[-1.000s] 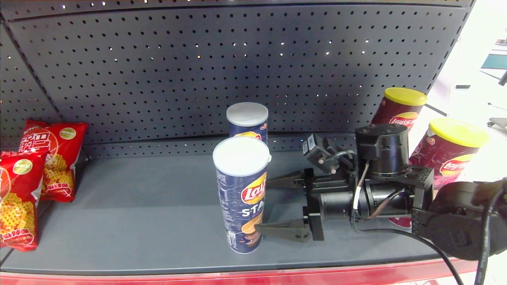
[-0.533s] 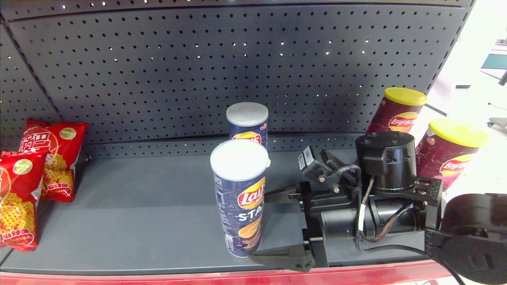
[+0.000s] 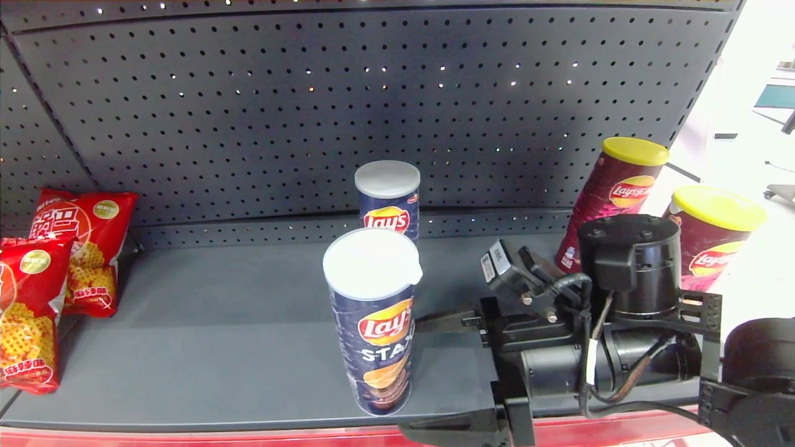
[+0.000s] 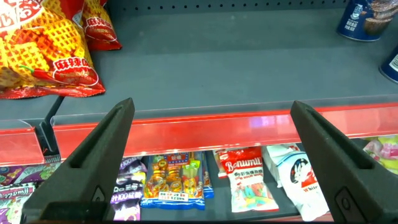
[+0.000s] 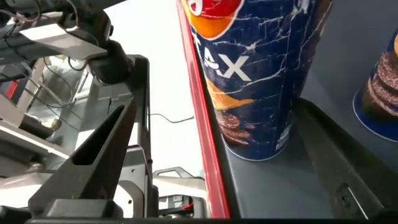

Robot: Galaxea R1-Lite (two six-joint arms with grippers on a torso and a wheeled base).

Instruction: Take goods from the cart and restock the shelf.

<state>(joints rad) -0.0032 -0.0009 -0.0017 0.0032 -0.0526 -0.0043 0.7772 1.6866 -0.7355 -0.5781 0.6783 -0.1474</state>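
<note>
A tall blue chip can (image 3: pixel 372 323) with a white lid stands upright near the front edge of the grey shelf (image 3: pixel 236 323). A second blue can (image 3: pixel 388 198) stands behind it. My right gripper (image 3: pixel 417 374) is open just right of the front can, one finger (image 3: pixel 447 320) over the shelf and the other at the red front lip. The right wrist view has that can (image 5: pixel 261 74) out beyond the spread fingers (image 5: pixel 106 155). My left gripper (image 4: pixel 211 155) is open and holds nothing, low before the shelf's red lip (image 4: pixel 205 124).
Two maroon cans with yellow lids (image 3: pixel 621 180) (image 3: pixel 714 236) stand at the shelf's right end. Red snack bags (image 3: pixel 81 248) (image 3: pixel 28 310) sit at the left end. Bare shelf lies between the bags and the blue cans. Small snack packs (image 4: pixel 249 180) fill the lower shelf.
My right gripper has drawn back toward the front lip and to the right, away from the front blue can. The can stays standing; its top has shifted slightly forward.
</note>
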